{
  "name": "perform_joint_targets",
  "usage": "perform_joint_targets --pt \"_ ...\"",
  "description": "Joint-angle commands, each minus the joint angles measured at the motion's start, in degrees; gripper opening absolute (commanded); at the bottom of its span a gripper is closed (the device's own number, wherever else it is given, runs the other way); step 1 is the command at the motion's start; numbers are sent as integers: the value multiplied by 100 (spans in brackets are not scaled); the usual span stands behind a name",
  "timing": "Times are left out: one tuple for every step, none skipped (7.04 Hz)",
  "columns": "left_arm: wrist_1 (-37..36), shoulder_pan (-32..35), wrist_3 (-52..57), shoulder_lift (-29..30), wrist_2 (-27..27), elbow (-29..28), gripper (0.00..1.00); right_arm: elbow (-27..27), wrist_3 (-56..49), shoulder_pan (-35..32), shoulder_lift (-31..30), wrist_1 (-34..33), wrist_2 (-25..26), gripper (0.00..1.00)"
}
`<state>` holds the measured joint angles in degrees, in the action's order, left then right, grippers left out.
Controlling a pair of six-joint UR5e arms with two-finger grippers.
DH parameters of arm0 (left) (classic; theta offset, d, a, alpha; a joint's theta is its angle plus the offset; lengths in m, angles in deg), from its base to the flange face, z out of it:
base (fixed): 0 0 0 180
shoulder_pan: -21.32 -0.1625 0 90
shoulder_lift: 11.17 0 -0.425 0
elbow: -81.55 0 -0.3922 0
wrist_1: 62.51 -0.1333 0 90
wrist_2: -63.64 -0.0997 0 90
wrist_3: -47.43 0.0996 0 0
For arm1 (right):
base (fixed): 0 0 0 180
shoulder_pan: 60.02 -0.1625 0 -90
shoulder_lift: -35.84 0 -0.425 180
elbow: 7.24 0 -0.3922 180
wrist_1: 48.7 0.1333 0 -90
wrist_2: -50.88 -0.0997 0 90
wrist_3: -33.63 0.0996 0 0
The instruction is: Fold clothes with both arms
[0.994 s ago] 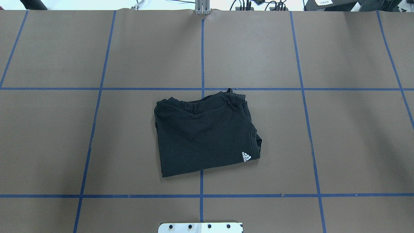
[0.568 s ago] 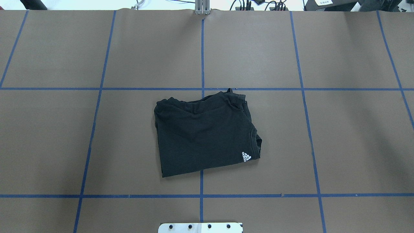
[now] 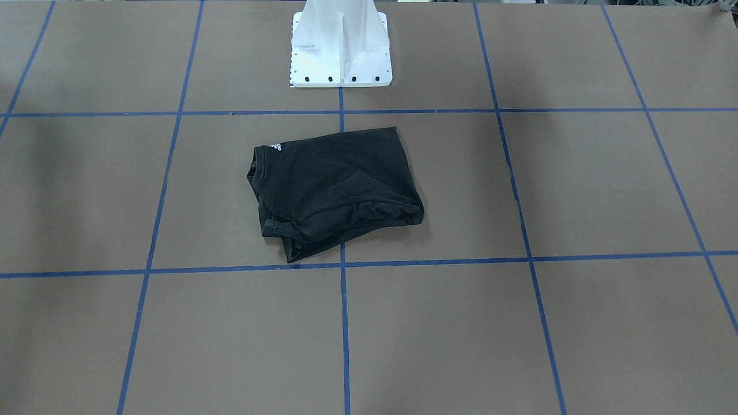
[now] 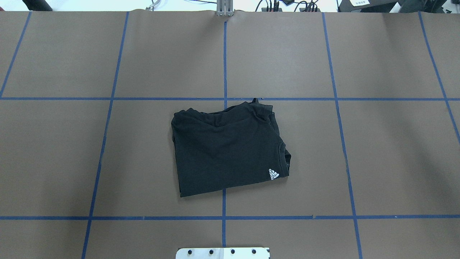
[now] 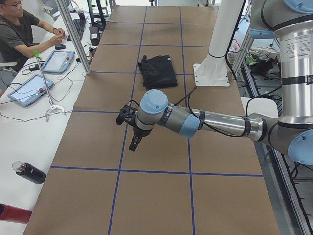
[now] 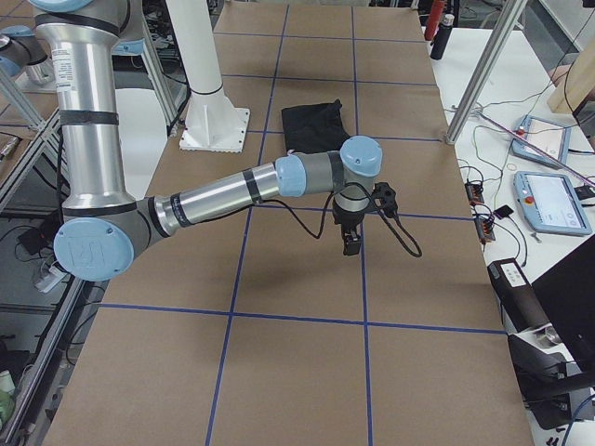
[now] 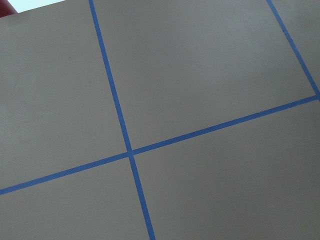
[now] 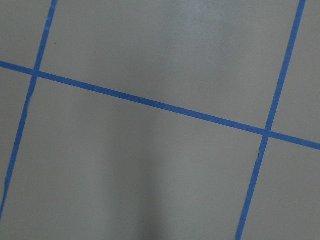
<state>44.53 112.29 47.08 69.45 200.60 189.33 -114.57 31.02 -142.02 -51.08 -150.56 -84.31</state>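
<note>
The black T-shirt (image 4: 226, 151) lies folded into a rough rectangle at the middle of the brown table, with a small white logo (image 4: 274, 174) on its near right corner. It also shows in the front-facing view (image 3: 334, 184) and both side views (image 5: 157, 71) (image 6: 316, 125). Its coloured print is hidden. My left gripper (image 5: 134, 143) hangs over the table far to the shirt's left, and my right gripper (image 6: 352, 243) far to its right. Both point down and touch nothing. They show only in the side views, so I cannot tell if they are open or shut.
The white pedestal base (image 3: 341, 46) stands on the robot's side of the shirt. Blue tape lines grid the table (image 4: 107, 54). On the far side bench are tablets (image 5: 57, 61), bottles (image 5: 29, 172), metal posts (image 5: 73, 36) and a seated operator (image 5: 19, 29).
</note>
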Motion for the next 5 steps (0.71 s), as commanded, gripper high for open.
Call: perform_joint_targets --pt "10 0 0 15 -2 -2 100 -60 6 9 0 0 -51 100" --pt "19 -9 9 33 -2 -72 100 -17 15 18 8 -9 -42 100" --pt "19 -9 0 41 -2 5 100 -42 15 53 8 0 -51 100" --pt "19 -9 0 59 -2 -2 100 -43 6 53 8 0 -59 100" --pt "10 -9 0 94 -2 6 100 -43 15 96 8 0 -94 100"
